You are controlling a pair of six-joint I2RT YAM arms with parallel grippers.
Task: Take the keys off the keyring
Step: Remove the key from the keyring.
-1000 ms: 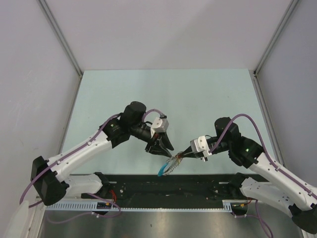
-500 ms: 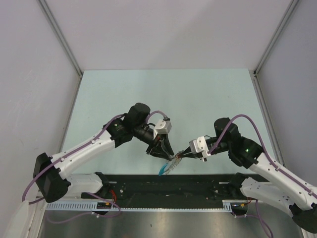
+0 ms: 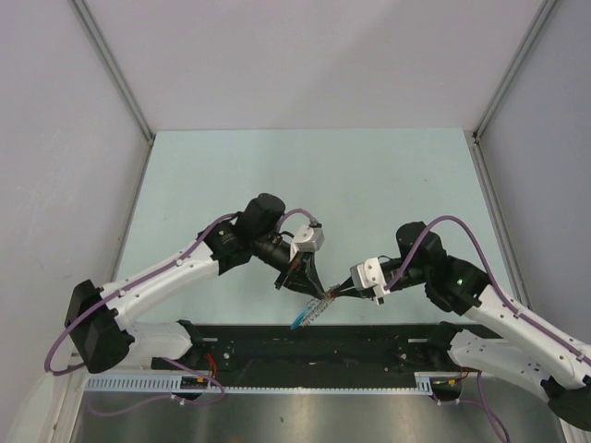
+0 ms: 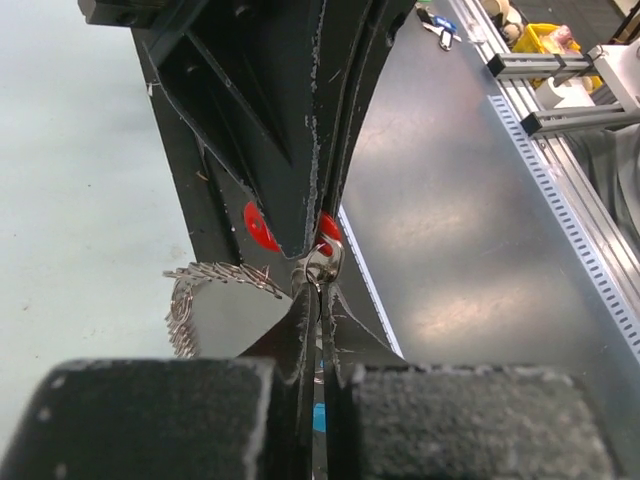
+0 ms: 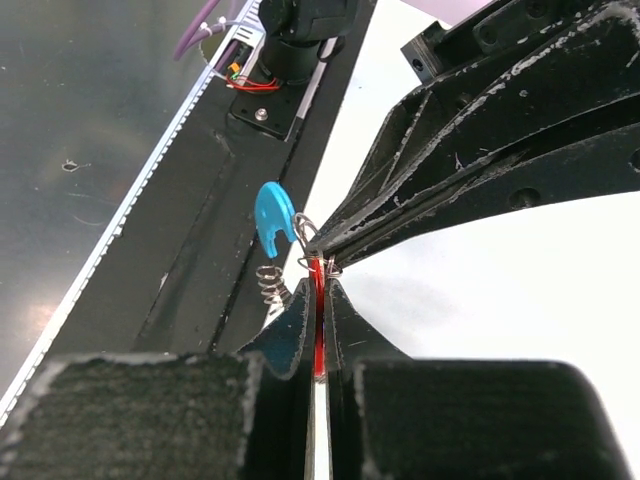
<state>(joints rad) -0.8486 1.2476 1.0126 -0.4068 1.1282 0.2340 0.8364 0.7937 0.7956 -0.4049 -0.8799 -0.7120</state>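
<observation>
here, the left arm [image 3: 175, 272] reaches from the lower left toward the near middle of the table [image 3: 277, 175], elbow raised, with the left gripper [image 3: 312, 292] angled down and to the right. the right arm [image 3: 499, 318] stretches leftward from the lower right, the right gripper [image 3: 336, 293] held nearly level, so the two sets of tips meet tip to tip. the keyring [image 3: 314, 307] hangs at and just below that meeting point, over the table's near edge beside the black plate [image 3: 369, 341]. it is a floppy run of silvery coiled links ending in a bright blue section [image 5: 274, 215]. the key [image 5: 318, 325] shows only as a rounded red head sticking out on both sides of the right gripper's fingers. the left gripper's fingers [image 4: 296, 335] are pressed together, pinching a small silvery loop [image 4: 322, 265] of the keyring. the right gripper's fingers [image 5: 290, 325] are closed to a narrow slit, clamping the key's red head.
</observation>
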